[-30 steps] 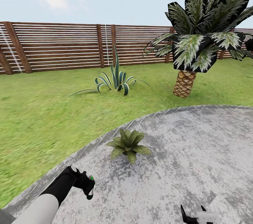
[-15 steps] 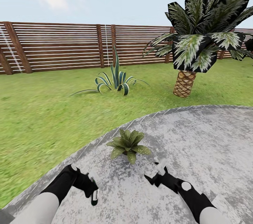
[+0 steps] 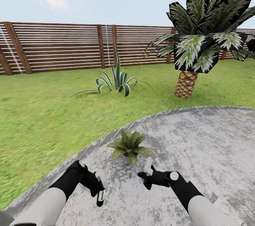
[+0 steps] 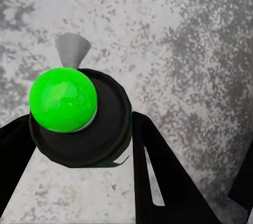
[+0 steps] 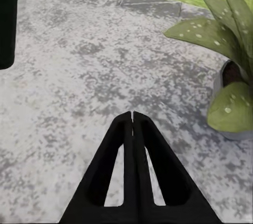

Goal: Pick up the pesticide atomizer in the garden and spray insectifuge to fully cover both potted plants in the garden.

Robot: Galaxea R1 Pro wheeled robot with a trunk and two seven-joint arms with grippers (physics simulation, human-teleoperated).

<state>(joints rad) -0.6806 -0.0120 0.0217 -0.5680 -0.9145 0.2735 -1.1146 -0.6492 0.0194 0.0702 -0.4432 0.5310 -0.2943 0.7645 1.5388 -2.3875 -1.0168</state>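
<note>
Head view: a potted plant [image 3: 129, 144] stands on the grey paved patio [image 3: 198, 148], near its curved edge, where the stone meets the lawn [image 3: 46, 112]. The plant is a low rosette of broad, pointed green leaves with pale speckles. Right wrist view: its small grey pot [image 5: 227, 103] shows under the leaves, its interior partly hidden by foliage.

The pesticide atomizer [image 3: 100, 188] is held in the left gripper [image 3: 98, 190], low over the patio and on the robot's left of the plant, apart from the leaves. In the head view it appears as a slim pale-and-dark body hanging downward from the black jaws. Left wrist view: seen end-on, it presents a round black part with a bright green dome [image 4: 64, 99] and a grey nozzle-like cone [image 4: 72, 49] over bare stone; the left jaws are closed against its black body on both sides.

The right gripper [image 3: 147, 169] hangs just in front of the plant, close beside the nearest leaves; whether it touches them cannot be told. Right wrist view: the right jaws are pressed together tip to tip [image 5: 132, 116] and grasp nothing.

Background, head view: a striped agave [image 3: 117, 80] and a scaly-trunked palm [image 3: 193, 41] on the lawn, before a brown slatted fence [image 3: 63, 47].
</note>
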